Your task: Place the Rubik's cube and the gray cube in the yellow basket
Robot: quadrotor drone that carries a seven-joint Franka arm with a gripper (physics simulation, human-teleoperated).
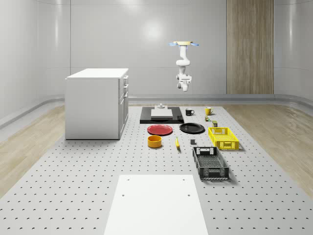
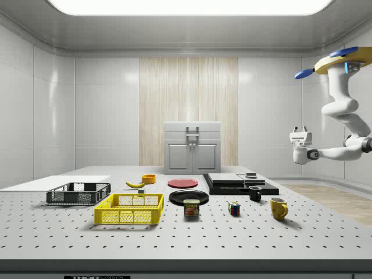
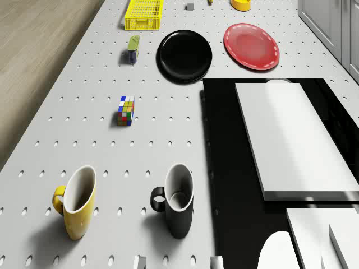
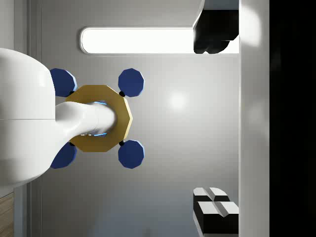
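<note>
The drone [image 1: 184,44] hovers high over the table's [image 1: 73,196] far end, roughly above the mugs and the black slab [image 1: 161,117]; the arm hangs folded beneath it, likely a carrying pose for flight and not a reach, since nothing is within its grasp; the gripper [image 2: 301,131] is turned upward, which is why the wrist view looks back at the drone's underside and the ceiling lamp; there the two fingers [image 4: 215,210] stand wide apart with nothing between them, so the gripper is released and empty; the Rubik's cube [image 3: 126,110] sits alone on bare table between the yellow mug [image 3: 74,202] and a small can [image 3: 133,49], clear on all sides, which should make it the easier first pick; the gray cube [image 1: 192,142] lies further down the table, between the basket [image 1: 230,146] and a banana, well apart from the Rubik's cube; the basket is empty as far as can be seen, so neither step looks done; in the drone view the basket is cut off by the frame's edge and the gray cube is a mere speck there; its faces and exact lie are hard to make out anywhere.
</note>
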